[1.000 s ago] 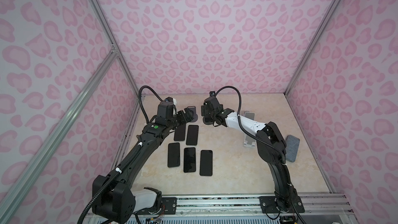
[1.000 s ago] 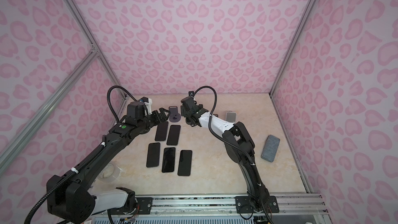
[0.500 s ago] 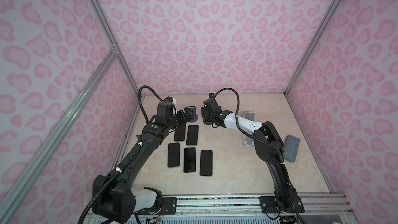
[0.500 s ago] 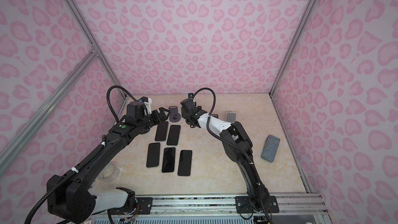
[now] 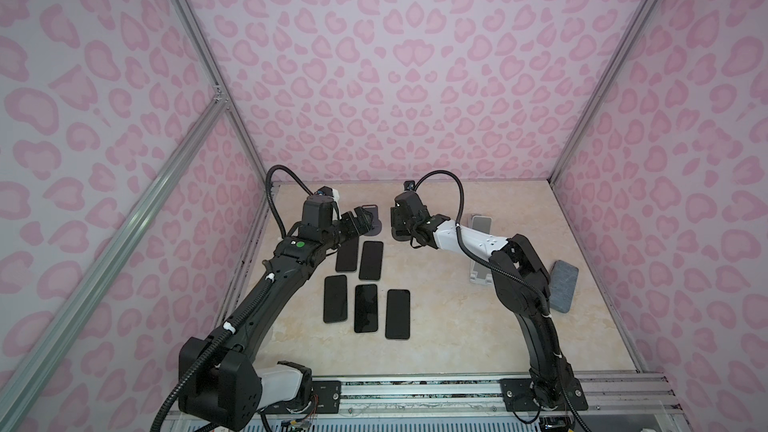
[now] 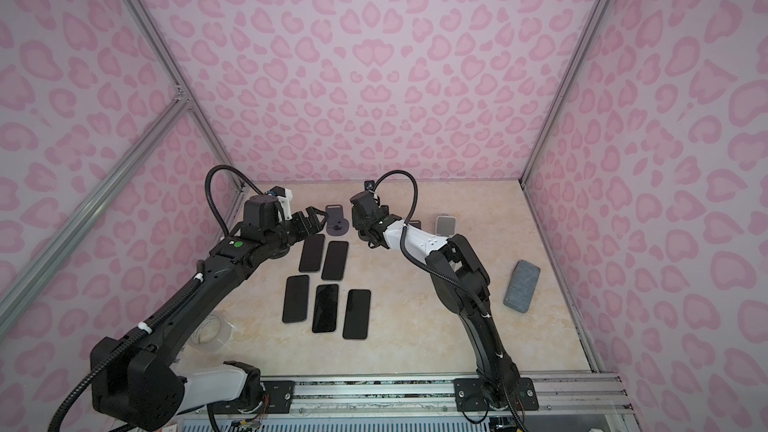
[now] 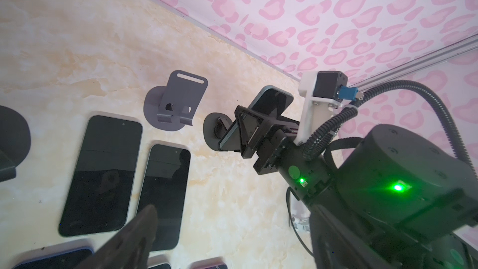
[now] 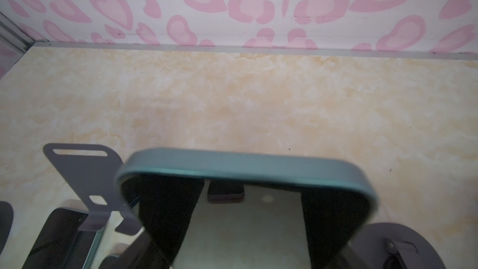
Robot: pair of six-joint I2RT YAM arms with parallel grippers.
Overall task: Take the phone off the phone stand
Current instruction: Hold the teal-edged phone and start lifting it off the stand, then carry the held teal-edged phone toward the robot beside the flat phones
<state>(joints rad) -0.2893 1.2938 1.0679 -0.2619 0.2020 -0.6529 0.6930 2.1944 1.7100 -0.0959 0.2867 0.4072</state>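
The phone (image 7: 274, 99), dark-screened with a teal rim (image 8: 245, 166), leans upright on a dark grey round-based phone stand (image 7: 213, 131) at the back middle of the table. My right gripper (image 7: 254, 120) reaches in from the right, shut on the phone with a finger against each long side. In both top views that gripper (image 5: 401, 220) (image 6: 362, 220) covers the phone, and only the stand's base (image 5: 400, 238) shows. My left gripper (image 5: 362, 218) hovers open and empty just left of there. One of its fingers (image 7: 129, 241) shows over the flat phones.
An empty grey stand (image 7: 178, 99) (image 5: 371, 214) sits just left of the held phone. Several phones (image 5: 365, 307) lie flat in two rows in front. A white stand (image 5: 480, 228) and a grey case (image 5: 563, 286) are on the right. A tape roll (image 6: 208, 332) lies front left.
The right gripper has stayed about where it was and its jaws have closed in on the phone's sides. The left arm has stayed put.
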